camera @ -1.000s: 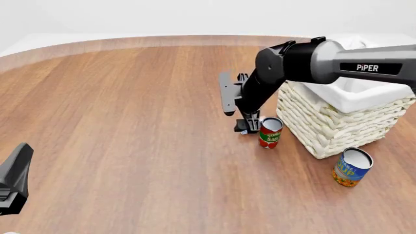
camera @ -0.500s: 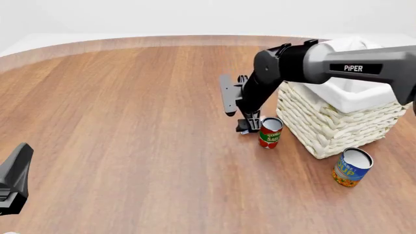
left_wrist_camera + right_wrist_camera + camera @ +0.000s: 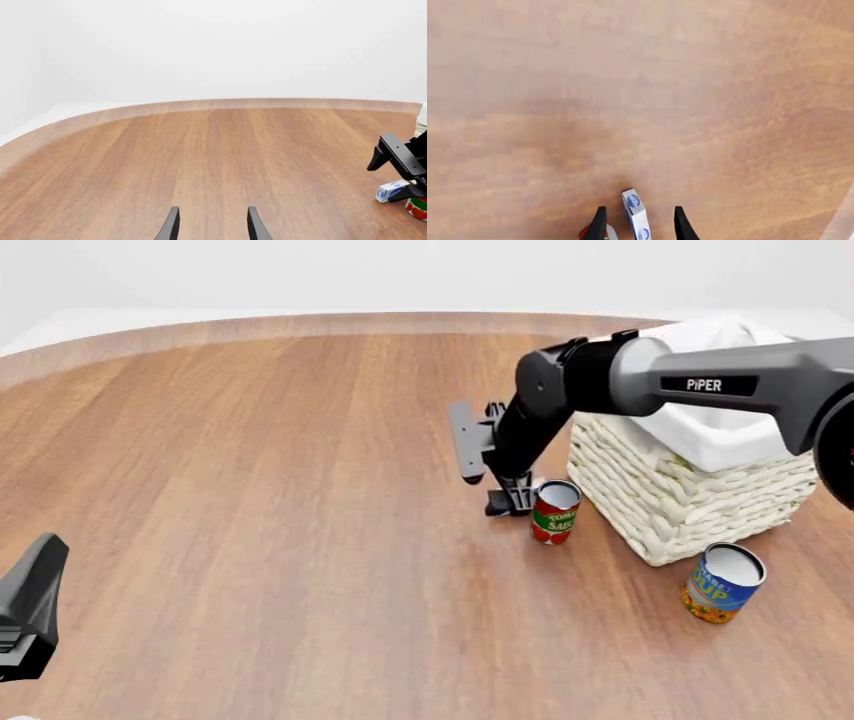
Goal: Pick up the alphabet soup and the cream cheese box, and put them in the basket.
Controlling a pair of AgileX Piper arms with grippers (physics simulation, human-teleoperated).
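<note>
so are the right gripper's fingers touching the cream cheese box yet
Apart. The right wrist view shows the cream cheese box between the right gripper's fingers, with bare table visible on both sides of it.

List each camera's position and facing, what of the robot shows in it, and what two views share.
Front view: fixed above and behind the arms, looking forward and down at the table, basket, alphabet soup and red and green can; shows the right arm and part of the left.
Left wrist view: low over the table, facing across it; shows the left end effector, open.
Right wrist view: looking down; right end effector straddles the cream cheese box.
Shared: both wrist views show the box.
</note>
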